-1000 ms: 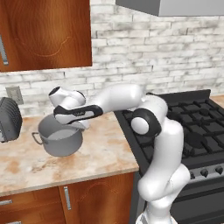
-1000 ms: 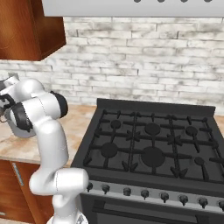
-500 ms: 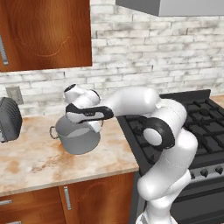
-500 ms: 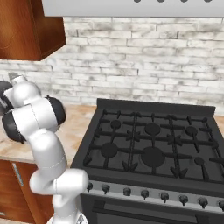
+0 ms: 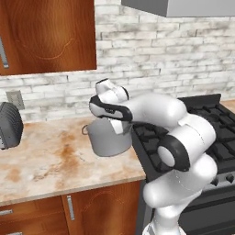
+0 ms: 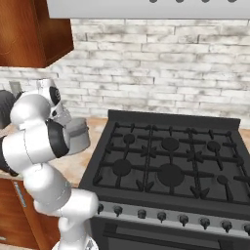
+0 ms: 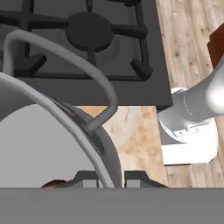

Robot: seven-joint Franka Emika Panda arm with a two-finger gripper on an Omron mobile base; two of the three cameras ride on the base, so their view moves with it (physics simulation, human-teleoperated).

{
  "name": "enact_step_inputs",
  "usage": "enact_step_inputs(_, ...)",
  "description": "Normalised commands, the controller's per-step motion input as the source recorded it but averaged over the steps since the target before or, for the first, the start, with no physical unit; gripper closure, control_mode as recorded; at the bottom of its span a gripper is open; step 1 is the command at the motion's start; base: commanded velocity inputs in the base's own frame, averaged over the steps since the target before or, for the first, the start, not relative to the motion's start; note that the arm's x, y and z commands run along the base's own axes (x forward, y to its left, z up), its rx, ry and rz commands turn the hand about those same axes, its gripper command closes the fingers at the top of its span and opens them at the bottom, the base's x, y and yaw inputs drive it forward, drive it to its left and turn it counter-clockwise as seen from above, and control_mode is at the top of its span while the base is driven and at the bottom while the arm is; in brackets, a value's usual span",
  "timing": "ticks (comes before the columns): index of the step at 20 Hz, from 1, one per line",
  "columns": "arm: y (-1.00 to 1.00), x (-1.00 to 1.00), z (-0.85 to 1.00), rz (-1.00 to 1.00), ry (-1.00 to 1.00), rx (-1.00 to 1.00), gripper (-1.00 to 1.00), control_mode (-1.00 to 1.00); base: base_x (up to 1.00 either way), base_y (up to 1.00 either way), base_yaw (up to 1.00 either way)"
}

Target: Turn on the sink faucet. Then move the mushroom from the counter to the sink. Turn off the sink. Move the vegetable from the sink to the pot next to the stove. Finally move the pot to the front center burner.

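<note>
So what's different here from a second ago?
The pot has travelled right across the counter toward the stove, carried by the gripper, whose jaws closed on its rim, one inside and one outside. The pot now sits near the stove's left edge. The toaster and cabinets stayed put.

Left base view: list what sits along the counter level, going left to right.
Dark toaster-like appliance → bare counter → grey pot, with the end effector at its rim → black stove.
</note>
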Motion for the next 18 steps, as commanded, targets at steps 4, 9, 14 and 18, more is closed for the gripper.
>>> enact_step_inputs(4, -0.74, -0.09, 0.2, -0.36, -0.1, 0.02, 1.0, -1.0, 0.0, 0.0, 0.0)
enact_step_inputs(9, -0.73, -0.1, 0.17, -0.33, -0.16, 0.0, 1.0, -1.0, 0.0, 0.0, 0.0)
enact_step_inputs(14, -0.74, -0.14, 0.16, -0.28, -0.24, 0.0, 1.0, -1.0, 0.0, 0.0, 0.0)
enact_step_inputs(18, -0.77, -0.19, 0.15, -0.25, -0.27, 0.0, 1.0, -1.0, 0.0, 0.0, 0.0)
